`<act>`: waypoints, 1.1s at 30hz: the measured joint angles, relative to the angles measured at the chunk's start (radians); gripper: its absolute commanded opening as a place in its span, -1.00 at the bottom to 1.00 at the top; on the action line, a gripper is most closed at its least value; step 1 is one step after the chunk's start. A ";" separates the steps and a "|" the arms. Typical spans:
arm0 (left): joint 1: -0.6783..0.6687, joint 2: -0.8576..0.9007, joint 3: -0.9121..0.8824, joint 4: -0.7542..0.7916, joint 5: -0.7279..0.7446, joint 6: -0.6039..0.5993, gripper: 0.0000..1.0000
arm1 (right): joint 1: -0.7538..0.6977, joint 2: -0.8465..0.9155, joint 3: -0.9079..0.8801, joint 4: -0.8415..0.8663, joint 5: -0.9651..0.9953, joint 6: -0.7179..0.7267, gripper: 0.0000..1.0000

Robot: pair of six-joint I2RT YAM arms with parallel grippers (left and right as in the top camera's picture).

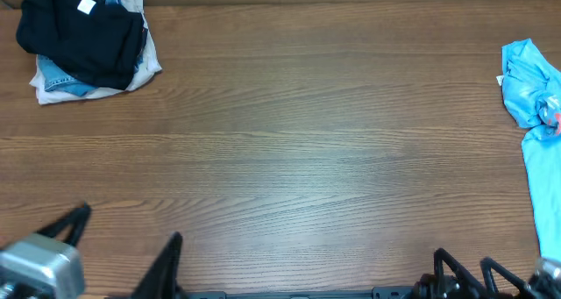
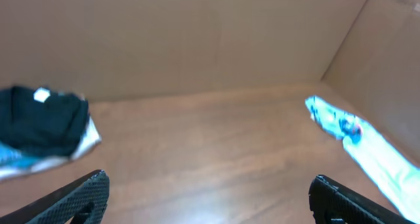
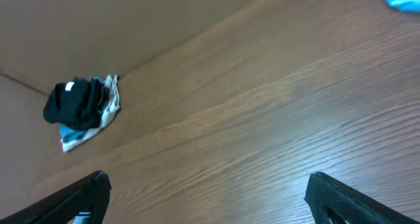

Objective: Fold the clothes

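A pile of clothes sits at the table's far left corner: a black T-shirt [image 1: 81, 34] with a small white label lies on top of denim and white pieces [image 1: 66, 82]. The same pile [image 2: 39, 125] shows in the left wrist view and, small, in the right wrist view [image 3: 80, 109]. A light blue garment [image 1: 535, 124] lies crumpled along the right edge, also seen from the left wrist [image 2: 367, 145]. My left gripper [image 1: 127, 233] [image 2: 207, 191] hovers open near the front left edge, holding nothing. My right gripper [image 1: 465, 268] [image 3: 207, 188] stands open at the front right, empty.
The wooden table [image 1: 298, 132] stretches between the two heaps. Brown cardboard walls [image 2: 197, 40] close off the back and the right side of the table.
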 measured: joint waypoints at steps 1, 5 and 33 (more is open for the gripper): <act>0.000 -0.028 -0.037 0.001 -0.003 0.005 1.00 | 0.000 -0.003 0.001 0.003 0.003 0.000 1.00; 0.000 -0.196 -0.207 0.043 -0.014 0.019 0.99 | 0.000 -0.003 0.002 0.014 0.019 0.001 1.00; 0.000 -0.646 -0.998 0.245 -0.036 -0.066 1.00 | 0.000 -0.003 0.002 0.089 0.044 0.003 1.00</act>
